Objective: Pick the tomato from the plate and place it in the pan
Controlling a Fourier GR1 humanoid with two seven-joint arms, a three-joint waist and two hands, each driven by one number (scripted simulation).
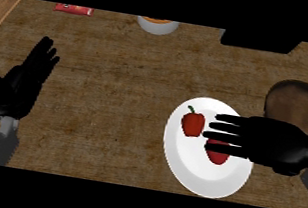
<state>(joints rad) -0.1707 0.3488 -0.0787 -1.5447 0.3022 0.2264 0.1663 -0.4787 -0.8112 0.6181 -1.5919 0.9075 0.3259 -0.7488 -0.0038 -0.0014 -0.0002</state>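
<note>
A white plate [201, 177] lies right of centre on the counter. On its left part sits a red pepper-like vegetable [193, 124] with a green stem. A second red item, the tomato [217, 155], lies mid-plate, partly hidden under my right hand [274, 144]. That hand hovers over the plate with fingers straight and pointing left, open, right above the tomato. The dark brown pan [306, 115] sits just right of the plate, behind the hand. My left hand [22, 82] rests open at the far left, fingers up.
Along the counter's far edge are a red packet [73, 9], a white container with orange contents [158, 25] and a black object [260, 42]. Lighter wooden strips border the counter at left and right.
</note>
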